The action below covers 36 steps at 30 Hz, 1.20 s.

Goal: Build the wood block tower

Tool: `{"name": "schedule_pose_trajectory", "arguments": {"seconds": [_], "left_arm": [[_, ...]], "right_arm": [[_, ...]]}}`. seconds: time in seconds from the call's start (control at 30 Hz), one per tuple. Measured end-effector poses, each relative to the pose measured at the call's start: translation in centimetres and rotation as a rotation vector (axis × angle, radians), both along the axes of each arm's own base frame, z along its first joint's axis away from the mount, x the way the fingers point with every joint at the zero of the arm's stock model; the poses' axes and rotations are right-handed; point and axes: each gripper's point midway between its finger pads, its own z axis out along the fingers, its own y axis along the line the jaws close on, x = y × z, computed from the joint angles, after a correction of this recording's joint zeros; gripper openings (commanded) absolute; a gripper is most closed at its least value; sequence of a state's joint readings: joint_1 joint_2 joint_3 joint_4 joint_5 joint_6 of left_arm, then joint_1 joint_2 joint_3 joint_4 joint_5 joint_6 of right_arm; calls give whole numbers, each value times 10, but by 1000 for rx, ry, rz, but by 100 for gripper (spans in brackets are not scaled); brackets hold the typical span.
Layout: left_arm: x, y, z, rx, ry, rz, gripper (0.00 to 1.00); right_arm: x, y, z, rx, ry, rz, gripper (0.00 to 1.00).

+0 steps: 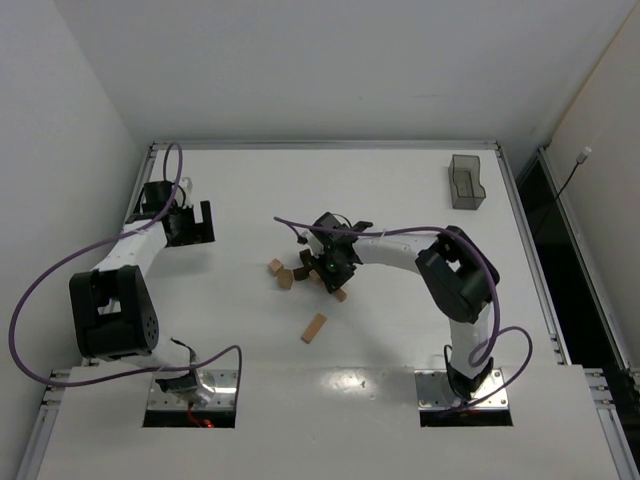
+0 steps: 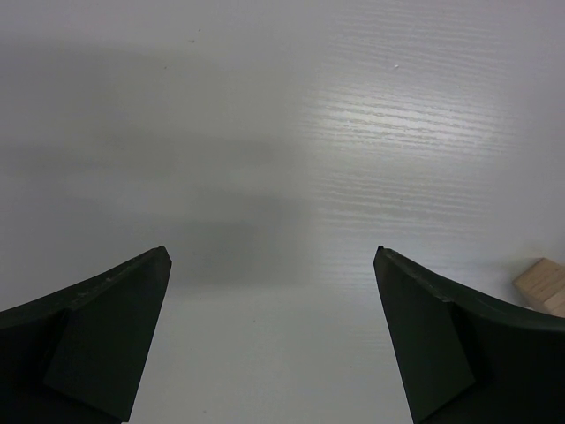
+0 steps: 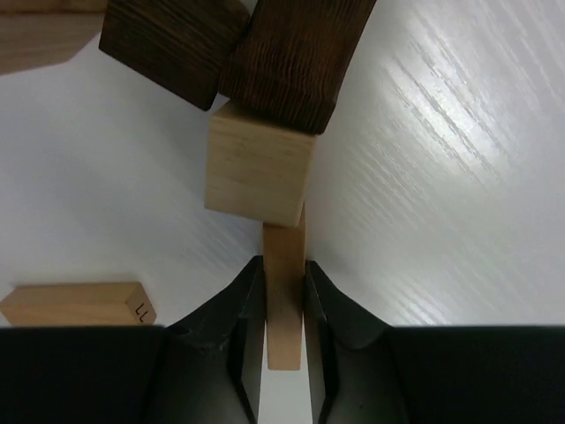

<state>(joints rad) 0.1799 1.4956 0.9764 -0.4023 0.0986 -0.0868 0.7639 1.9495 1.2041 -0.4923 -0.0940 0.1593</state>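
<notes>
**A:** What is the right gripper (image 3: 283, 265) doing?

**B:** It sits low over the middle of the white table (image 1: 400, 200); its jaws are clamped against both faces of a thin tan block (image 3: 284, 331), which stands on edge between them and pokes out past the fingertips.

**A:** And the wood block tower (image 1: 298, 270)?

**B:** It is a loose cluster just ahead of that gripper; the thin block's far end meets a chunkier tan block (image 3: 259, 163); beyond that sit two dark brown blocks (image 3: 296, 53), pressed side by side; another tan piece (image 3: 40, 35) shows in the wrist view's upper left corner; whether any piece rests on another, I cannot tell.

**A:** Anything lying apart?

**B:** A flat tan block (image 3: 79, 303) lies left of the fingers, small letters on its end.

**A:** The left gripper (image 2: 272, 252)?

**B:** Spread wide with nothing between the fingers, at the table's left, well apart from the cluster; a tan block corner (image 2: 540, 284) shows at its view's right edge; a grey container (image 1: 466, 182) stands near the far right corner.
</notes>
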Motion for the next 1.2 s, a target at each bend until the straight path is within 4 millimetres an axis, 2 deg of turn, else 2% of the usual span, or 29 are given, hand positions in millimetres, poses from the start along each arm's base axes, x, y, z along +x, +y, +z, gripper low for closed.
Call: {"name": "schedule_pose_trajectory", "arguments": {"seconds": [0.07, 0.3, 0.47, 0.57, 0.67, 0.77, 0.9, 1.0, 1.2], "left_arm": [[0, 0, 0, 2, 0, 1, 100], [-2, 2, -2, 12, 6, 1, 100], [-2, 2, -3, 15, 8, 1, 100], [-2, 3, -3, 17, 8, -1, 100], [-2, 3, -3, 18, 7, -1, 100], [-2, 3, -2, 20, 5, -3, 100], [-2, 4, -2, 28, 6, -3, 100], [-2, 5, -2, 33, 6, -4, 100], [-2, 5, -2, 34, 6, -4, 100]], "right_arm": [[4, 2, -1, -6, -8, 0, 0], [10, -3, 0, -43, -48, -22, 0], [31, -34, 8, -97, -108, -151, 0], [49, -40, 19, -93, -140, -227, 0], [70, -23, 29, -52, -160, -266, 0], [82, 2, 25, 1, -141, -269, 0], [71, 21, -1, 14, -47, -236, 0], [63, 36, 2, 61, 1, -217, 0], [44, 52, 2, 130, 103, -200, 0]]}}
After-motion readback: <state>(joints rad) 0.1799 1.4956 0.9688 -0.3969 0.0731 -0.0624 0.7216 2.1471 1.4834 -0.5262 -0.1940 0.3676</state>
